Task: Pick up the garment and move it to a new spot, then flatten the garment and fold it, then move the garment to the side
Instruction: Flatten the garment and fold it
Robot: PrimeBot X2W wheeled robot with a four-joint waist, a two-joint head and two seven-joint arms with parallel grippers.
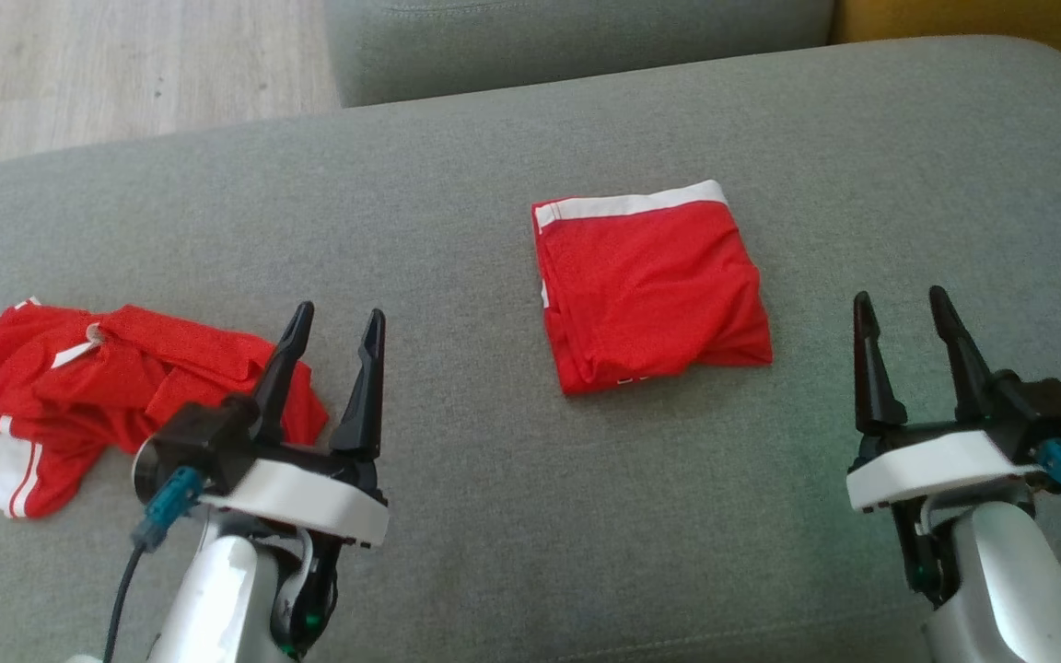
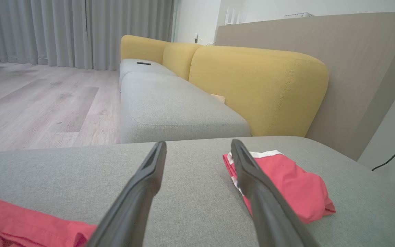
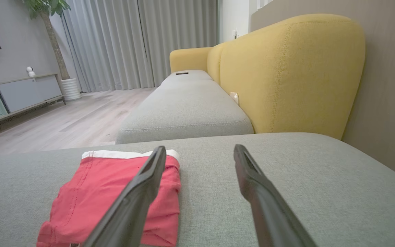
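Note:
A red garment with a white band (image 1: 650, 295) lies folded into a square in the middle of the grey cushion (image 1: 530, 534). It also shows in the left wrist view (image 2: 286, 181) and the right wrist view (image 3: 94, 192). A second red and white garment (image 1: 79, 387) lies crumpled at the left, its edge low in the left wrist view (image 2: 19, 219). My left gripper (image 1: 339, 315) hovers open beside the crumpled one, fingers (image 2: 142, 192) empty. To the right of the folded garment, my right gripper (image 1: 900, 296) is open and empty, fingers (image 3: 139, 195) apart.
The grey cushion's far edge drops to a wooden floor (image 1: 125, 64) at the upper left. Another grey seat (image 2: 170, 106) continues beyond, with a yellow backrest (image 2: 259, 89) along its right. A small dark remote (image 3: 182, 73) lies on the far seat.

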